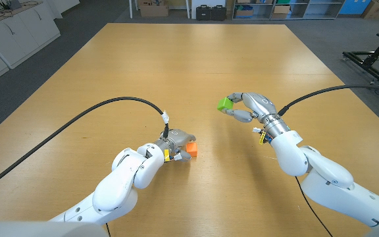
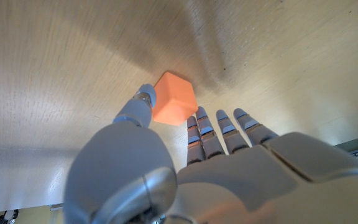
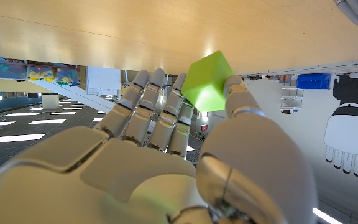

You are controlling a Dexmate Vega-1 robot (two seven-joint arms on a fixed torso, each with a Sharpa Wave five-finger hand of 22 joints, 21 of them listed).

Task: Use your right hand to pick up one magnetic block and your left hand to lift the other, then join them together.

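Fingers (image 3: pixel 166 118) and thumb of right hand (image 1: pixel 252 106) pinching green block (image 1: pixel 225 103) above the table (image 1: pixel 176 66). Left hand (image 1: pixel 175 143) around orange block (image 1: pixel 191 149) on table, grip unclear. Shallow pinch; could slip or snap askew when joined.

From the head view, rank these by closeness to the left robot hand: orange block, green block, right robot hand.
1. Orange block: touching the left robot hand, on the table at its fingers.
2. Green block: farther out toward the table's middle, pinched in the right robot hand.
3. Right robot hand: just beyond the green block, on the right side.
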